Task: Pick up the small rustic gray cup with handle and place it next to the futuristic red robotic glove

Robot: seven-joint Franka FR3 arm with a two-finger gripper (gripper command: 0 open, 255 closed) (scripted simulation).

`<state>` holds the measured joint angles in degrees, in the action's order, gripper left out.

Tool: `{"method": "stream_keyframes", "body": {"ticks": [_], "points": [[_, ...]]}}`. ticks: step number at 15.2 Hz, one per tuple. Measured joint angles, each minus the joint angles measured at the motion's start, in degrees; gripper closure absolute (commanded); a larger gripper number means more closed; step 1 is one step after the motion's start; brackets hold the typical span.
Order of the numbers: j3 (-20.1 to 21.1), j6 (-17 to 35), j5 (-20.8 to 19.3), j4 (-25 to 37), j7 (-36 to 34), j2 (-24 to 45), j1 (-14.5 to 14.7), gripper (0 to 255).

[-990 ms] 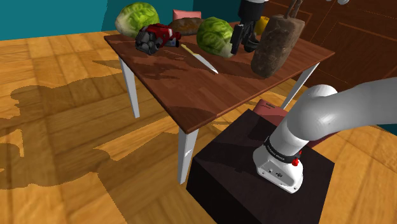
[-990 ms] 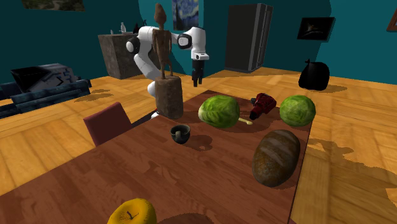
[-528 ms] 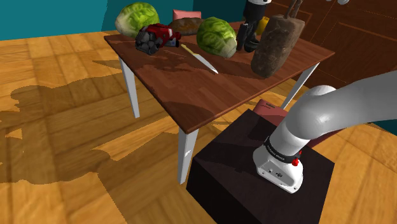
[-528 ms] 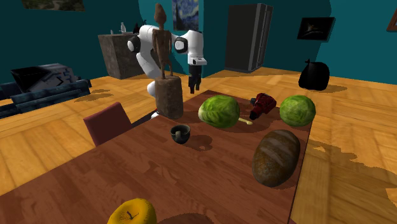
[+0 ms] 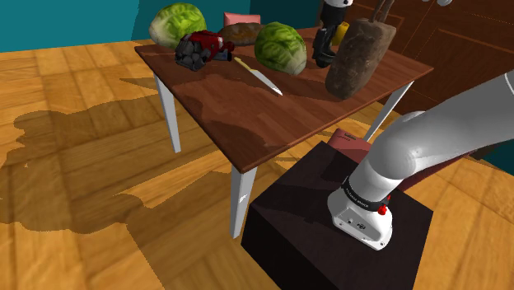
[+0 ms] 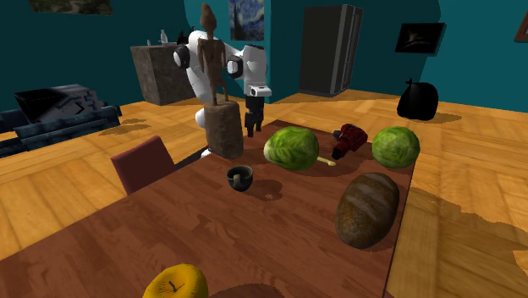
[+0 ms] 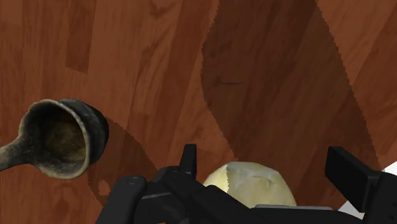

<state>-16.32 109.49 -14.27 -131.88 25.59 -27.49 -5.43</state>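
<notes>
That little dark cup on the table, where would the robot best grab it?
The cup stands upright with its mouth open, so probably by the rim, coming straight down from above. One finger of the open end effector could slip inside and the other outside the wall, away from the handle, which sticks out sideways.

Shoulder view high behind the stand, second exterior view opposite across the same table, wrist view close above.
</notes>
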Motion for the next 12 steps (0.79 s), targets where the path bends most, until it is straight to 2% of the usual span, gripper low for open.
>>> {"method": "stream_keyframes", "body": {"ticks": [5, 10, 12], "points": [[-5.12, 3.0, 0.45, 6.18, 6.2, 8.3, -0.82, 0], [-10.05, 5.19, 2.99, 13.5, 13.46, 17.04, -1.82, 0], [-11.98, 5.9, 5.25, 17.79, 16.92, 21.94, -2.31, 0]]}}
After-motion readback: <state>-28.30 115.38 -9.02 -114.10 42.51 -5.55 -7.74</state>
